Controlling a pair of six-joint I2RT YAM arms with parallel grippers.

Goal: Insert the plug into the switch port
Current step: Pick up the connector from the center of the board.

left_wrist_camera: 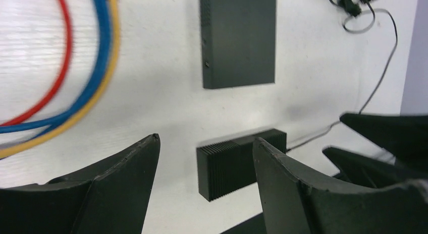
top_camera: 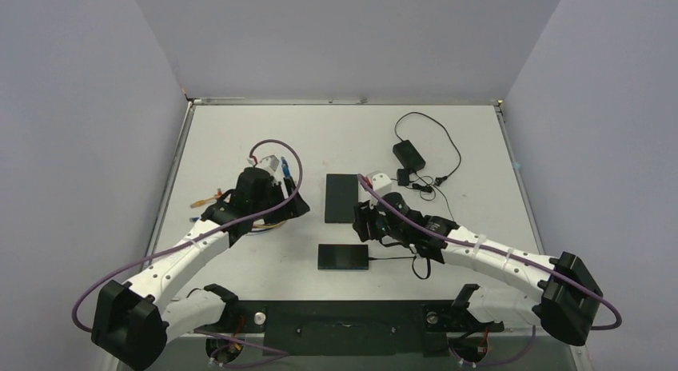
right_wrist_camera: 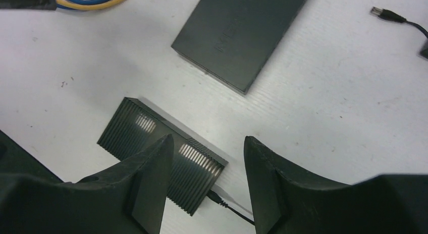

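Hovering jaws-apart, R tool (right_wrist_camera: 209, 140) above ribbed box (right_wrist_camera: 132, 127).

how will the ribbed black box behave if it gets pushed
Probably slides rather than tips: the ribbed black box lies low and flat on the smooth table. The thin cable plugged into its end looks floppy, so it may trail or swivel the box.

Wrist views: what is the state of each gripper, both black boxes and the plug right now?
Left gripper: open, empty.
Right gripper: open, empty.
Ribbed box: lying flat, thin black cable plugged into one end.
Smooth box: lying flat, nothing visibly plugged in.
Loose plug: lying free, unplugged.
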